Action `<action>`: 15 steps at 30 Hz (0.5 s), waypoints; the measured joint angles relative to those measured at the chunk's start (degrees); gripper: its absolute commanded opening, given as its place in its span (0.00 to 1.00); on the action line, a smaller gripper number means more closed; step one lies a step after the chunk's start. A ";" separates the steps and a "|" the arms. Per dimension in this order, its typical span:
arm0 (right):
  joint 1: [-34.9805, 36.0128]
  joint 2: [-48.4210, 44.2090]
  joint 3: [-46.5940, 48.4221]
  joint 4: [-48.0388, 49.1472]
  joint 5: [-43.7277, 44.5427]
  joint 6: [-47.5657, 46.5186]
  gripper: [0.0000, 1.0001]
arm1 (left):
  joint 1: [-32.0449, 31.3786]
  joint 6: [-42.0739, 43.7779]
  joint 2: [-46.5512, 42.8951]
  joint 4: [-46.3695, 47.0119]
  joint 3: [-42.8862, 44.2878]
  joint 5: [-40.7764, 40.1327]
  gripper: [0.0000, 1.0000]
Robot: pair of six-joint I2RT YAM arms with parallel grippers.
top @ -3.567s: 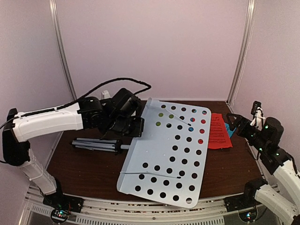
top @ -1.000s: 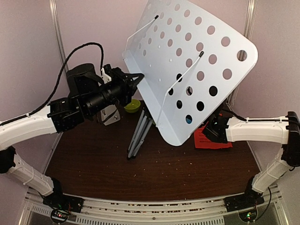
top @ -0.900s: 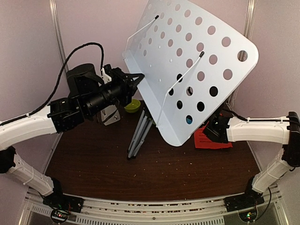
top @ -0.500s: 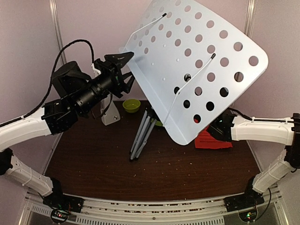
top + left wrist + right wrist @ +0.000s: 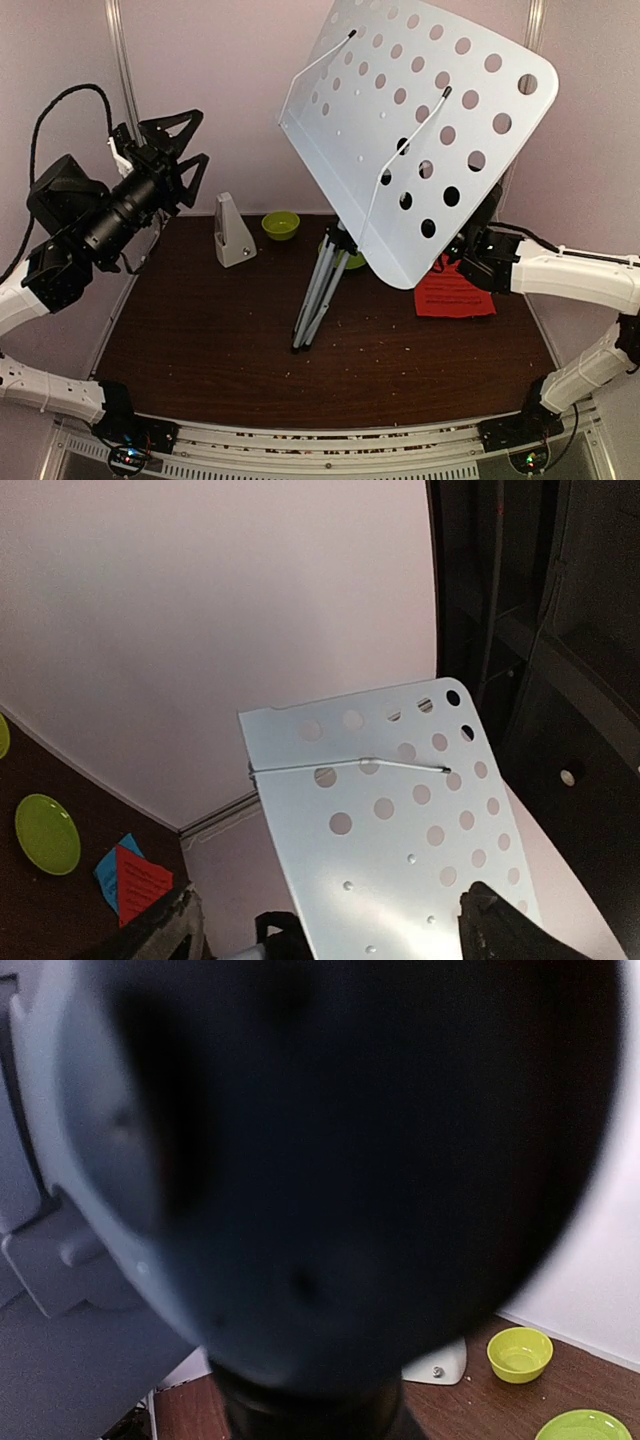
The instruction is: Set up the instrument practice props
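The pale grey perforated music-stand desk [image 5: 420, 130] is raised high and tilted on the folded grey tripod [image 5: 320, 290], whose feet rest mid-table. My left gripper [image 5: 188, 145] is open, well left of the desk, holding nothing; its view looks at the desk [image 5: 400, 850] between spread fingers [image 5: 495, 925]. My right gripper [image 5: 470, 255] reaches behind the desk's lower right edge and holds the stand up, its fingertips hidden. A dark blurred shape fills the right wrist view. The whitish metronome [image 5: 232, 232] stands back left. The red sheet [image 5: 455, 295] lies right, the blue sheet [image 5: 112, 865] under it.
A lime-green bowl [image 5: 281, 224] sits at the back near the metronome. A lime-green plate [image 5: 47, 833] lies behind the tripod, mostly hidden in the top view. Pale walls close in the table on three sides.
My left gripper opened, let go of the desk's left edge and drew back up to the left. The desk rose and tipped right; the tripod swung up from lying flat at the left, its feet now mid-table.
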 measured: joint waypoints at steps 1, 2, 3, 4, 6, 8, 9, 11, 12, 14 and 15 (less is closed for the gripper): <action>-0.09 -0.33 0.37 -1.33 0.66 0.11 0.00 | 0.00 2.62 -1.75 -0.90 -1.64 -0.90 0.96; -0.11 -0.57 0.61 -2.29 1.11 0.22 0.00 | 0.00 5.31 -3.21 -2.14 -3.30 -1.88 0.97; -0.13 -0.98 0.70 -3.37 1.84 0.44 0.00 | 0.00 7.91 -4.46 -3.56 -4.79 -2.60 0.98; -0.13 -1.25 0.72 -3.93 2.36 0.46 0.00 | 0.02 10.67 -5.29 -4.83 -5.97 -3.26 0.98; -0.13 -2.03 1.18 -6.34 4.13 0.59 0.00 | 0.13 15.34 -5.81 -7.72 -7.32 -4.15 0.98; -0.15 -2.56 1.77 -8.61 5.77 0.68 0.00 | 0.13 20.52 -5.51 -10.34 -8.33 -4.50 0.98; -0.15 -2.75 2.12 -9.64 6.49 0.76 0.00 | 0.13 23.17 -5.07 -11.21 -9.11 -4.48 0.98; -0.15 -3.04 2.38 -10.82 7.34 0.81 0.00 | 0.13 28.04 -4.68 -11.34 -11.41 -3.85 0.98; -0.20 -3.13 2.38 -11.02 7.43 0.85 0.00 | 0.15 31.01 -4.55 -10.62 -13.38 -2.91 0.98; -0.20 -3.23 2.40 -11.13 6.78 0.81 0.00 | 0.13 36.81 -3.89 -9.29 -17.64 -0.74 0.98; -0.20 -3.26 2.40 -11.13 5.95 0.68 0.00 | 0.13 39.28 -3.28 -8.61 -19.37 0.39 0.98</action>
